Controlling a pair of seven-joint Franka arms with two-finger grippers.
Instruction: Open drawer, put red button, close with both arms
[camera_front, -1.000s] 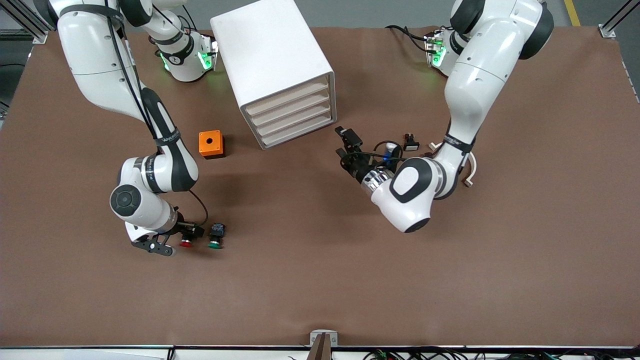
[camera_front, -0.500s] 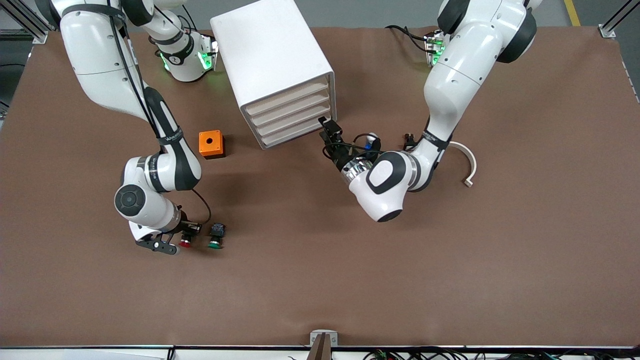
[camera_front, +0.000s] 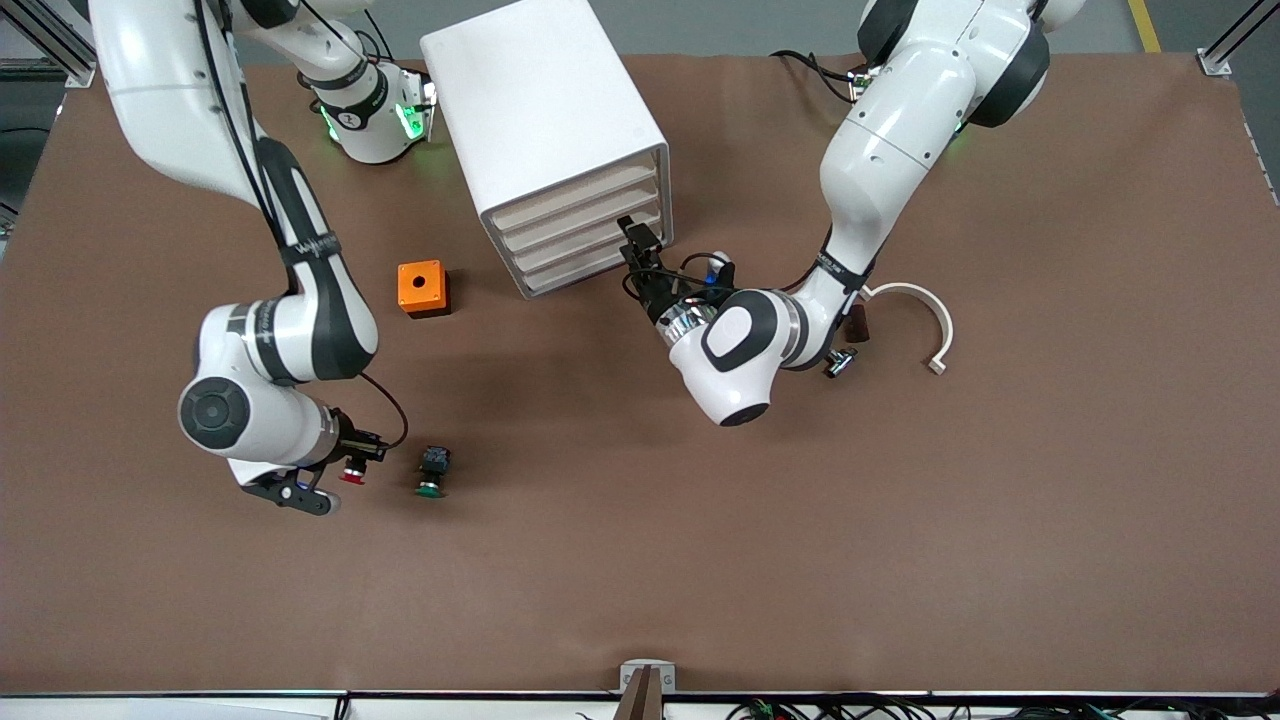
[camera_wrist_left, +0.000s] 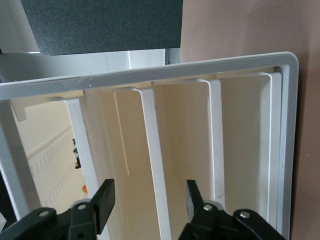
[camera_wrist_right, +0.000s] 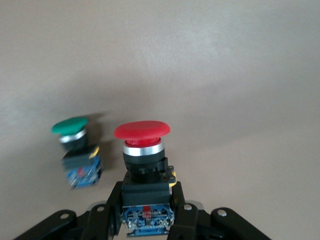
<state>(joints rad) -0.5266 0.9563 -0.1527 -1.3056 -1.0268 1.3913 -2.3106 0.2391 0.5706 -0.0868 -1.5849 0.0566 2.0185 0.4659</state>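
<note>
Since the earlier frame, the left gripper (camera_front: 632, 238) reaches the white cabinet's top drawer (camera_front: 575, 193), fingers spread to pull; the right gripper (camera_wrist_right: 147, 210), lifted, pinches the red-capped push button (camera_wrist_right: 142, 150).

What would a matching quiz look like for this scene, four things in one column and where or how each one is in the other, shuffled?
Things:
1. red button
2. green button
3. left gripper
4. orange box

States:
A. open, at the cabinet's drawer fronts
B. clamped in the right gripper
C. on the table, beside the cabinet, toward the right arm's end
D. lying free on the table, near the right gripper

Pairs: 1-B, 2-D, 3-A, 4-C
</note>
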